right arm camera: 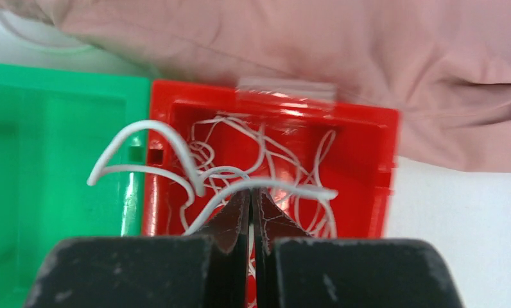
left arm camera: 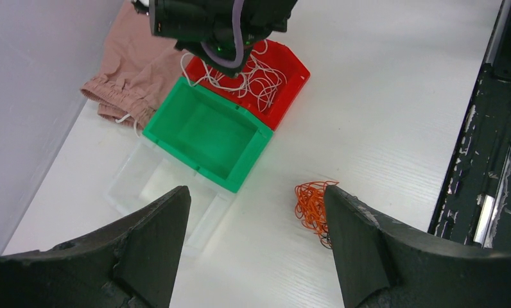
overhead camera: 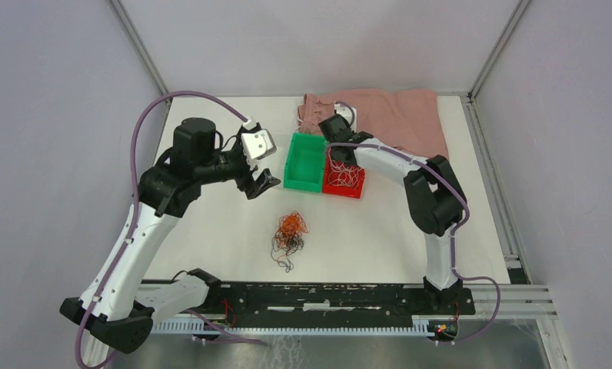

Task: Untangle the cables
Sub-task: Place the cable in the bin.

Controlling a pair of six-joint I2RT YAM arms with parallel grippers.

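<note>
A fist-sized tangle of orange and black cables [overhead camera: 291, 232] lies on the white table in front of the bins. Its orange part [left arm camera: 311, 204] shows beside my left gripper's right finger. My left gripper [overhead camera: 261, 186] hovers open and empty above the table, to the left of the tangle [left arm camera: 256, 190]. Loose white cables [overhead camera: 347, 177] fill the red bin [overhead camera: 354, 191]. My right gripper [right arm camera: 251, 192] is over that bin, shut on a white cable [right arm camera: 285, 187] that arches across its tips, with a loop [right arm camera: 144, 136] reaching over the green bin's edge.
An empty green bin [overhead camera: 306, 162] stands against the red bin's left side. A clear plastic bin [left arm camera: 151, 187] sits on the green bin's other side. A pink cloth [overhead camera: 399, 117] lies at the back. A black rail [overhead camera: 326, 295] runs along the near edge.
</note>
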